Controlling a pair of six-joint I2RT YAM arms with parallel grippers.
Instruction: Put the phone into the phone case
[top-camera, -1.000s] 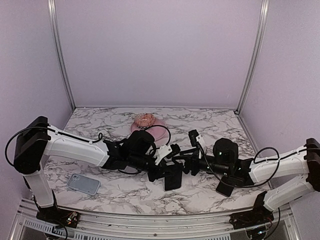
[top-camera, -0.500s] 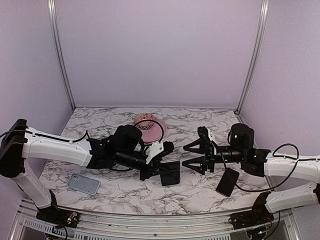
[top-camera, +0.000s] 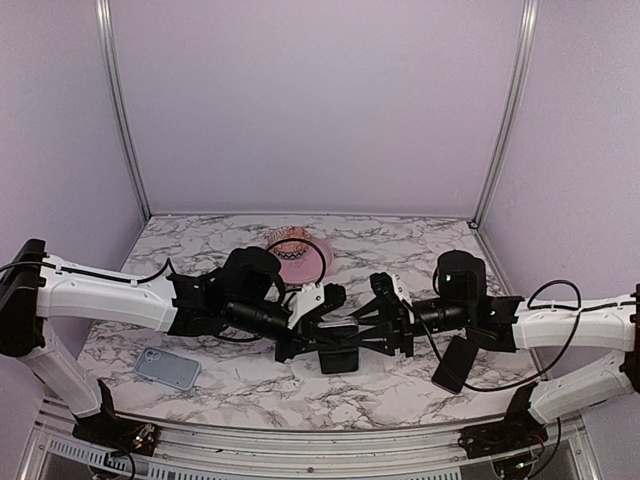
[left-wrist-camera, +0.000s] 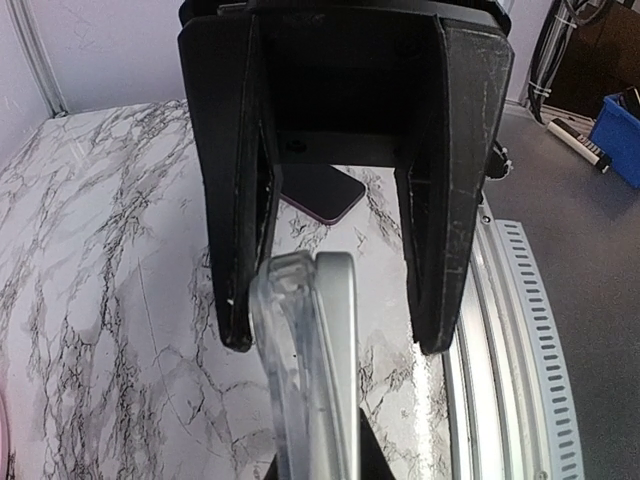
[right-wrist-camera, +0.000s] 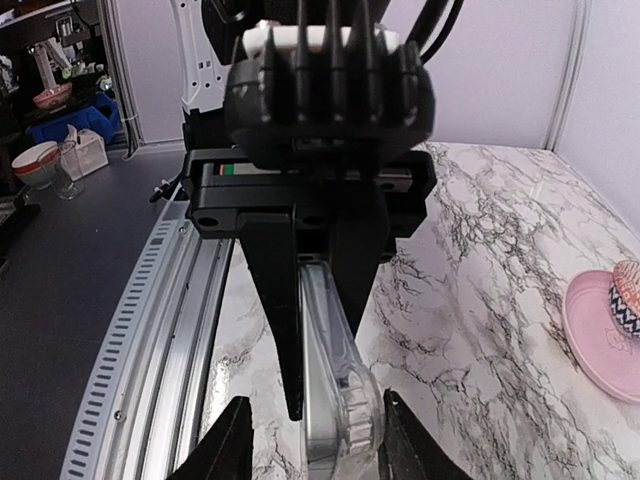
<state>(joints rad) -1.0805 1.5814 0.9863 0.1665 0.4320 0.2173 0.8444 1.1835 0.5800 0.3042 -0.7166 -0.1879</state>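
Phone (left-wrist-camera: 337, 330) and clear phone case (left-wrist-camera: 283, 355) stand edge-on above the middle of the marble surface (top-camera: 250, 390), pinched together from the left by my left tool (top-camera: 322, 338), which is clenched on the pair; the phone's pale side looks only partly bedded in the shell. My right tool (top-camera: 358, 334) straddles them from the right, fingers spread, with a gap showing on at least one side. To seat it cleanly, I judge the right fingers should meet both flat faces squarely and squeeze evenly, without twisting against the left grip
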